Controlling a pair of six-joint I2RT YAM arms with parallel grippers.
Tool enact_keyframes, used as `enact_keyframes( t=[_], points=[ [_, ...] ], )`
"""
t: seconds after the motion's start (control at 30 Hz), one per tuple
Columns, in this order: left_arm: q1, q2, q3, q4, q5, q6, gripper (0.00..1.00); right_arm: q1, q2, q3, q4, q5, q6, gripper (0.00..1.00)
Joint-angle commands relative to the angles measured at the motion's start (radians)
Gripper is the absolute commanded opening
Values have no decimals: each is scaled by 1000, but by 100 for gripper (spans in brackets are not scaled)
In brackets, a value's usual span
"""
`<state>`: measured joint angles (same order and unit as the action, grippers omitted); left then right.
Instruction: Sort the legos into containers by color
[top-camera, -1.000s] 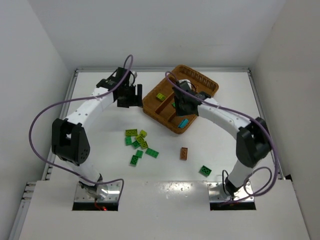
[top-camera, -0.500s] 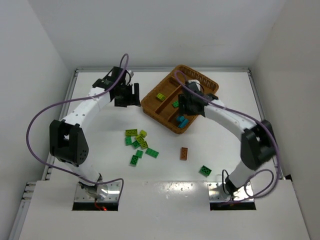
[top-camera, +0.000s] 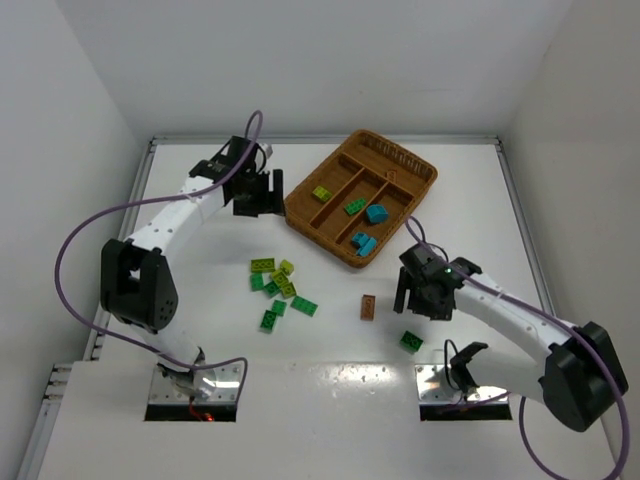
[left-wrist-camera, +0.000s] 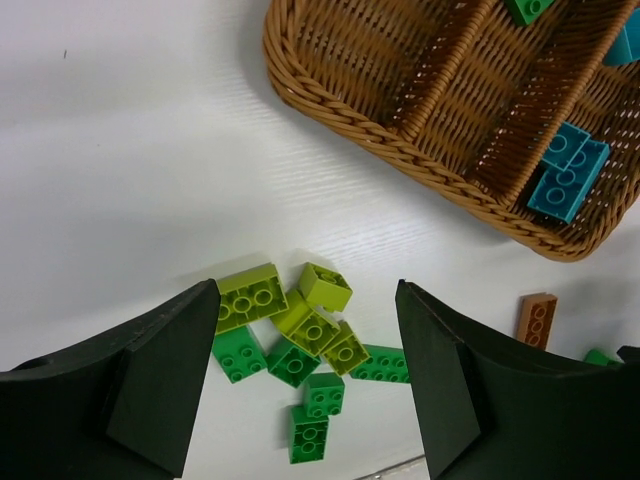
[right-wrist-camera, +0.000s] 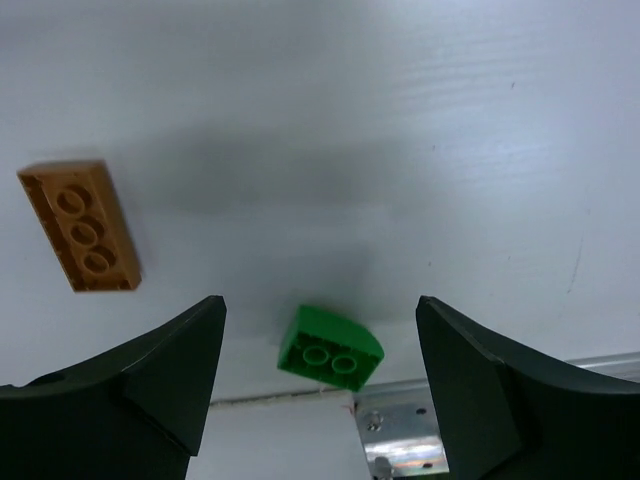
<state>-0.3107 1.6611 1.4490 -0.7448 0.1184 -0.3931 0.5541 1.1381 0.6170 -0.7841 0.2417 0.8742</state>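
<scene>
The wicker tray (top-camera: 318, 243) lies at the back centre. Its containers hold a lime lego (top-camera: 321, 193), a green one (top-camera: 355, 207) and three cyan ones (top-camera: 376, 213) (top-camera: 364, 244). A loose pile of green and lime legos (top-camera: 278, 285) lies centre-left. My left gripper (top-camera: 260, 200) hangs open left of the tray; its wrist view shows the pile (left-wrist-camera: 295, 335) far below my left gripper (left-wrist-camera: 305, 380). My right gripper (top-camera: 421, 308) is open and empty. A green lego (right-wrist-camera: 331, 348) lies between the tips of my right gripper (right-wrist-camera: 320, 370), untouched, and a brown lego (right-wrist-camera: 79, 225) lies to its left.
The right arm's metal mounting plate (right-wrist-camera: 400, 440) sits just past the table's front edge, close to the green lego. Both arm bases (top-camera: 195, 385) (top-camera: 462, 385) stand at the near edge. White walls enclose the table on three sides.
My right gripper opened over the tray, left a cyan lego there, and swung back to the front of the table above the green lego. The left arm barely moved.
</scene>
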Motion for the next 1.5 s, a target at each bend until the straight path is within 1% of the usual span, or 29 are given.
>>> enact_keyframes(
  t=[0.0,0.17,0.3,0.4,0.5,0.57,0.63,0.77,0.83,0.97,1.07,1.1,1.17,1.2,1.23,1.27,1.3,1.47],
  points=[
    [-16,9,1,27,17,0,77,6,-37,-55,4,-123,91,78],
    [-25,19,19,27,26,0,77,16,2,-111,65,-284,54,79],
    [-25,19,19,27,26,0,77,27,3,-138,65,-294,54,79],
    [-34,19,19,27,26,0,77,36,3,-149,98,-346,26,80],
    [-34,19,19,27,26,0,77,72,44,-149,129,-377,-1,80],
    [-44,19,19,27,26,0,77,110,63,-137,144,-377,-1,80],
    [-44,19,19,27,26,0,77,144,89,-102,144,-323,-1,78],
    [-44,19,19,27,26,0,77,174,147,-65,97,-223,-11,70],
    [-44,19,19,27,26,0,77,184,147,-56,88,-184,2,61],
    [-44,19,19,27,26,0,77,184,147,-45,88,-140,32,51],
    [-44,19,19,27,26,0,77,184,147,-34,100,-140,32,37],
    [-44,19,19,27,26,0,77,184,147,-10,100,-130,32,29],
    [-44,19,19,27,17,0,77,184,147,28,100,-110,32,23],
    [-44,19,19,27,17,0,77,184,135,47,100,-84,17,18],
    [-44,19,19,27,7,0,77,173,135,67,89,-68,17,15],
    [-44,9,19,27,-3,0,77,164,135,107,89,-68,-3,15],
    [-44,9,19,27,-3,-12,77,152,144,131,89,-36,-35,14],
    [-33,20,1,27,-65,-41,77,141,245,314,89,65,-86,14]
  ],
)
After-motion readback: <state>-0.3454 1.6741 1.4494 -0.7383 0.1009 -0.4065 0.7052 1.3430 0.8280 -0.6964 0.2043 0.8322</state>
